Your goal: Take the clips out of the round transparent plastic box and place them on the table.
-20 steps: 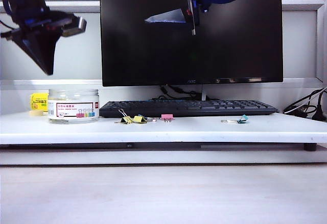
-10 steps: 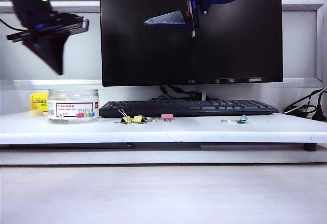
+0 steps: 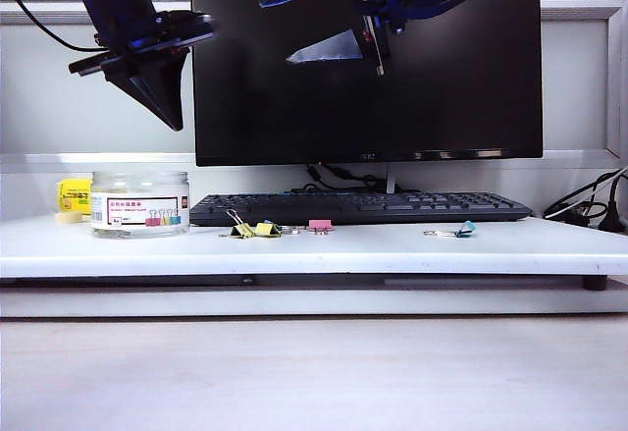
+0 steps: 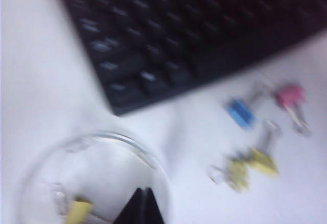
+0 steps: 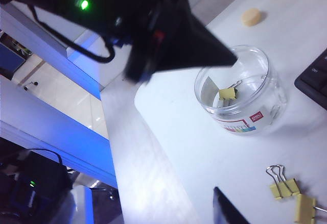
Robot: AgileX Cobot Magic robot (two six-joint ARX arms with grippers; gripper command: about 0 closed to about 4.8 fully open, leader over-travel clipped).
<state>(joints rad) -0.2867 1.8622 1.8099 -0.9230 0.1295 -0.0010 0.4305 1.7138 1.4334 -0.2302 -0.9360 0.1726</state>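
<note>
The clips (image 5: 227, 93) I still have to fetch lie on the floor of the round transparent plastic box (image 3: 140, 203), which stands near the left end of the table (image 3: 392, 247), in front of the yellow roll (image 3: 74, 198). From the right wrist view I make out at least one yellow body with wire handles inside. I judge them light, stiff and springy; the painted body is slick, so I would pinch across the body or the folded handles rather than a single wire loop. The box looks light too, with smooth thin walls, and could slide or tip if my finger catches its rim.

Two more yellow clips (image 3: 253, 229) already rest on the table just in front of the keyboard (image 3: 358, 207), with a pink clip (image 3: 320, 225) beside them and a teal clip (image 3: 459, 230) further right.

My left end effector (image 3: 162, 92) hangs high over the box, clenched and empty. My right end effector (image 3: 339, 19) is up before the monitor (image 3: 368, 107), spread wide, carrying nothing.
</note>
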